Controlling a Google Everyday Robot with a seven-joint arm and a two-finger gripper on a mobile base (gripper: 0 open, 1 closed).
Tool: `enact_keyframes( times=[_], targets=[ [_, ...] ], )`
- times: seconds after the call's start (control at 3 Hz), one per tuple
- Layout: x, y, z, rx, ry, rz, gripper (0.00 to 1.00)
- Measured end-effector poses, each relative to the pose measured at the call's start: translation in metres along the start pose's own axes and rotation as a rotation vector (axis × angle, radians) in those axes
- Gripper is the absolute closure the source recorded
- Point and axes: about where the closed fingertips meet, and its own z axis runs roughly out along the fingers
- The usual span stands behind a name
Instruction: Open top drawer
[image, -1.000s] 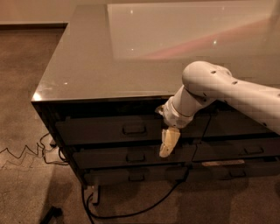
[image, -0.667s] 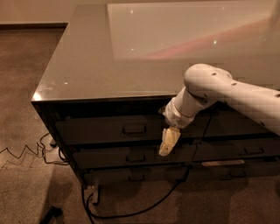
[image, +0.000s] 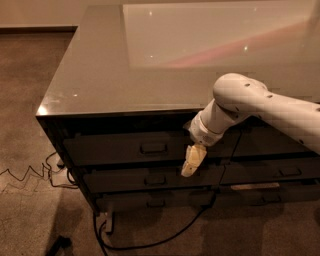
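The top drawer (image: 125, 148) is the uppermost dark front under the grey countertop, with a small rectangular pull (image: 153, 148) at its centre. Its front sits flush with the cabinet. My gripper (image: 191, 162) hangs from the white arm just right of that pull, its pale fingertips pointing down over the seam between the top and second drawers. It holds nothing that I can see.
Two slimmer dark drawers (image: 150, 179) with like handles lie below, and more drawers (image: 280, 170) to the right behind the arm. The glossy countertop (image: 150, 60) overhangs them. Black cables (image: 30, 175) trail on the floor at the cabinet's left foot and front.
The gripper and arm have shifted very slightly to the right; the drawers have not moved.
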Motion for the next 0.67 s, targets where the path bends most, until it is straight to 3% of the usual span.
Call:
enact_keyframes(
  times=[0.67],
  targets=[
    [-0.001,-0.003,0.026,-0.034,-0.011,-0.016,0.0]
  ],
)
